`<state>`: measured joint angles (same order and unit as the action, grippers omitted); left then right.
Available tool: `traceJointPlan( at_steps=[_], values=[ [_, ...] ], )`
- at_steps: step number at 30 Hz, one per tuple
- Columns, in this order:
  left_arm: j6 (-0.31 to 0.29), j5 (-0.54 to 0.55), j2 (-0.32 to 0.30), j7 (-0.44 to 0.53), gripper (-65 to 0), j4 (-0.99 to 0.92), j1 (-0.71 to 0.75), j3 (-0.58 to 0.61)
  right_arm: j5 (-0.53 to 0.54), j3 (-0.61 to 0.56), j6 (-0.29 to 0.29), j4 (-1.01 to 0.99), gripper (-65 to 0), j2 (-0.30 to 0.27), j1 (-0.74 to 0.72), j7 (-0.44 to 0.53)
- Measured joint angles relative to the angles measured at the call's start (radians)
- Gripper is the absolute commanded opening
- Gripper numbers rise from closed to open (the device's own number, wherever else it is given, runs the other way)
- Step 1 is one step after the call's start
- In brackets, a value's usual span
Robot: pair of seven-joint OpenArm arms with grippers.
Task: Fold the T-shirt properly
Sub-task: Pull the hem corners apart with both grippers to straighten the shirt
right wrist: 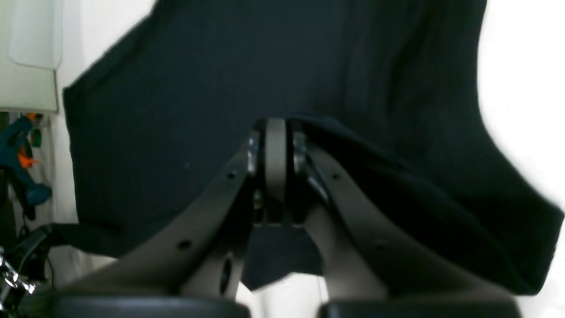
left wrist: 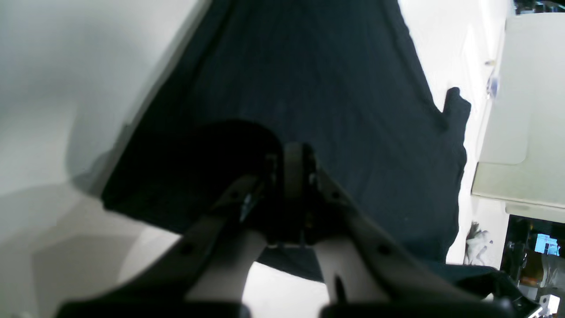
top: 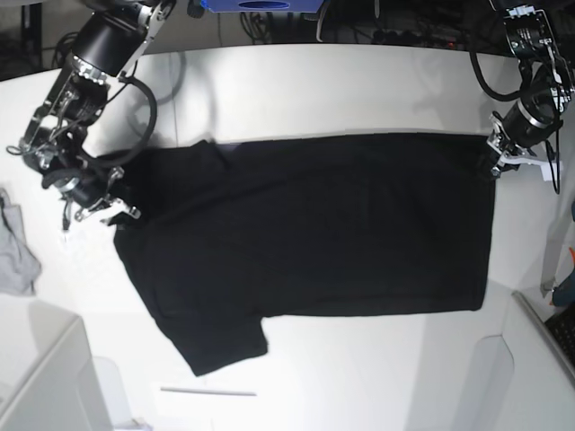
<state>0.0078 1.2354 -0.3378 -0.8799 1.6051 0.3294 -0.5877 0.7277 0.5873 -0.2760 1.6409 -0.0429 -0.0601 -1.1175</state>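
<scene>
Black T-shirt point(top: 305, 233) stretched out over the middle of a white table point(top: 341, 90), its far side held up off the table by both grippers, print not visible, long axis running left to right in the base view. One sleeve point(top: 225, 346) sticking out toward the near edge, lower left; the other bunched at the upper left by a gripper. Straight hem on the right, ending short of the table's right side.

Right gripper point(top: 112, 208) at the shirt's left end in the base view, jaws closed tight on a pinch of black fabric point(right wrist: 309, 121) at the shoulder; cloth draped over and around the fingers point(right wrist: 276, 150) in the wrist view. Left gripper point(top: 492, 166) at the shirt's upper right corner, jaws likewise clamped shut, fingertips point(left wrist: 293, 163) pinching the hem corner and holding it up off the table.

Open table above the shirt toward the far edge, and a broad bare stretch below it along the near edge. Thin white strip point(top: 207, 391) lying on that near stretch, apart from the sleeve. Small grey cloth point(top: 16, 251) at the far left, well apart from the shirt. Pale box-like panels at the lower left corner point(top: 45, 386) and lower right corner point(top: 530, 368). Cables and dark gear beyond the far edge.
</scene>
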Motion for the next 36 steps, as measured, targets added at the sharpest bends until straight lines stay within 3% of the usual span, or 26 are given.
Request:
traceJointPlan(
  at_steps=[7,9,23,28,36],
  values=[
    [0.061,0.005,0.002,-0.003,-65.0,-0.001,-0.061,0.000,-0.010,0.002,0.000,-0.043,-65.0,-0.015,-0.043,0.000],
    [0.075,0.003,0.002,-0.004,-65.0,-0.001,-0.072,0.000,-0.058,0.002,0.000,-0.062,-65.0,-0.014,-0.053,0.012],
    [0.082,0.003,0.003,-0.003,-65.0,-0.060,-0.124,0.000,-0.081,0.000,0.000,-0.146,-65.0,-0.017,-0.064,0.068],
    [0.085,0.000,0.003,-0.002,-65.0,-0.093,-0.122,0.000,-0.081,-0.114,0.000,-0.144,-65.0,-0.018,-0.075,0.076],
    [0.086,0.001,0.006,0.000,-65.0,-0.095,-0.160,0.006,-0.089,-0.109,0.001,-0.204,-65.0,-0.025,-0.075,0.127]
  ],
)
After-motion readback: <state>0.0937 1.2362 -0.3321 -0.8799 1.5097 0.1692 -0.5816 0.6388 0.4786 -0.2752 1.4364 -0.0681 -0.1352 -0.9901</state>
